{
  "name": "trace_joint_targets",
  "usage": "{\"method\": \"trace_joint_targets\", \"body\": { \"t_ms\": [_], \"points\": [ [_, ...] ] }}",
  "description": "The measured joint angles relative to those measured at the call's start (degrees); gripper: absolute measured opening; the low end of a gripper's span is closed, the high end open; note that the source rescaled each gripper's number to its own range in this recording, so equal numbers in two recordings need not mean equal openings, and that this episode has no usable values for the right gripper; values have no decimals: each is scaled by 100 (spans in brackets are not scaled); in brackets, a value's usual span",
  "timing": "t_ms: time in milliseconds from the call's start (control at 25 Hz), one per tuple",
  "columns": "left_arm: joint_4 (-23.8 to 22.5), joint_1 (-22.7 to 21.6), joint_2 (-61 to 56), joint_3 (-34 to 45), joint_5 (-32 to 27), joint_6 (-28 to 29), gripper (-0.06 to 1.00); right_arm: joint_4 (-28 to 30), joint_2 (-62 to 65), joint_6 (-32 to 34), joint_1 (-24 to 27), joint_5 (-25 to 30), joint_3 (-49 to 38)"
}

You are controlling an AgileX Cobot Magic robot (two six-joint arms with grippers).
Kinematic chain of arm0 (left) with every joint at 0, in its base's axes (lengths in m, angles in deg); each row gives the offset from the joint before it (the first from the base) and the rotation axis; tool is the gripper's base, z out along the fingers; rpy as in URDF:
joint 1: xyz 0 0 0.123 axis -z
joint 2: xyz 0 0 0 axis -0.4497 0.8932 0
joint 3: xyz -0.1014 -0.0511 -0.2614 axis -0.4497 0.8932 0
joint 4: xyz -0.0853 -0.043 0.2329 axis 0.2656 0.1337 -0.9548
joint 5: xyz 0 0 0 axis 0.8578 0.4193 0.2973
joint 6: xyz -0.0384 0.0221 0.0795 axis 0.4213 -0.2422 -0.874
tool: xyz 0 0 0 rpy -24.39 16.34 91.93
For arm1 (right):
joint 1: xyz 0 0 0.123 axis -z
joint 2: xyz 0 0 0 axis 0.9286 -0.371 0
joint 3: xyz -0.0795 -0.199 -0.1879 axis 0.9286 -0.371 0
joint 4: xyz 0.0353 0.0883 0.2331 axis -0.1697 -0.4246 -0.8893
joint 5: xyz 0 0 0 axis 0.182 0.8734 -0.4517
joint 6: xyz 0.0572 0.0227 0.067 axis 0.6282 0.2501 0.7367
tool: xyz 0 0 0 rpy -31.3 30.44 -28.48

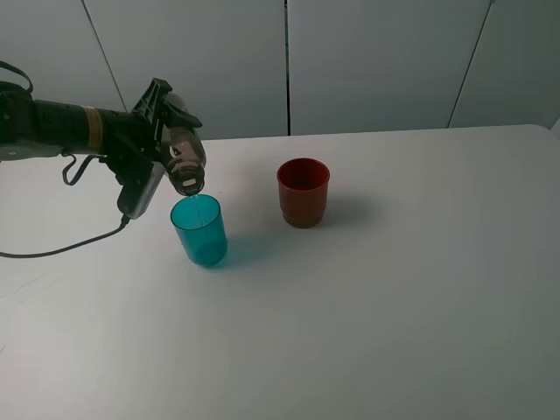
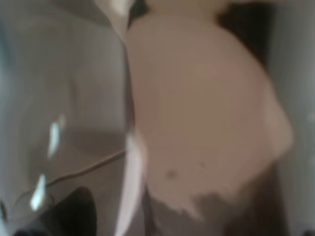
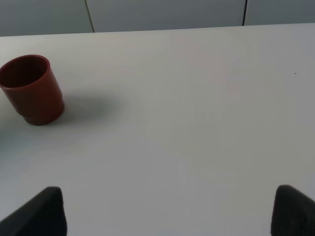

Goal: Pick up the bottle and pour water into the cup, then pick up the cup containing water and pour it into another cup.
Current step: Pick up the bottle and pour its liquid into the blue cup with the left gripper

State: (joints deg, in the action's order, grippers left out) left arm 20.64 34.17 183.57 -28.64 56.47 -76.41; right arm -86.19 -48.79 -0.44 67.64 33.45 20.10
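The smoky bottle (image 1: pixel 184 156) is tipped steeply, its mouth pointing down just above the rim of the teal cup (image 1: pixel 199 231). My left gripper (image 1: pixel 160 122) is shut on the bottle's body, reaching in from the left. In the left wrist view the bottle (image 2: pixel 64 123) fills the picture as a blurred clear wall. The red cup (image 1: pixel 303 192) stands upright to the right of the teal one, and it also shows in the right wrist view as the red cup (image 3: pixel 31 89). My right gripper (image 3: pixel 170 214) is open over bare table, well away from the red cup, with nothing between its fingertips (image 3: pixel 47 211).
The white table (image 1: pixel 394 306) runs wide to the right and front. A black cable (image 1: pixel 61 249) trails from the left arm across the table's left side. Grey wall panels stand behind the table's far edge.
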Motion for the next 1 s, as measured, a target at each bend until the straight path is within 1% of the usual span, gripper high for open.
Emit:
{"method": "trace_joint_targets", "body": {
  "t_ms": [400, 840, 1000],
  "points": [
    [-10, 0, 0, 0, 0, -96, 0, 0, 0, 0, 0, 0, 0],
    [91, 0, 0, 0, -63, -471, 0, 0, 0, 0, 0, 0, 0],
    [105, 0, 0, 0, -76, -509, 0, 0, 0, 0, 0, 0, 0]
  ]
}}
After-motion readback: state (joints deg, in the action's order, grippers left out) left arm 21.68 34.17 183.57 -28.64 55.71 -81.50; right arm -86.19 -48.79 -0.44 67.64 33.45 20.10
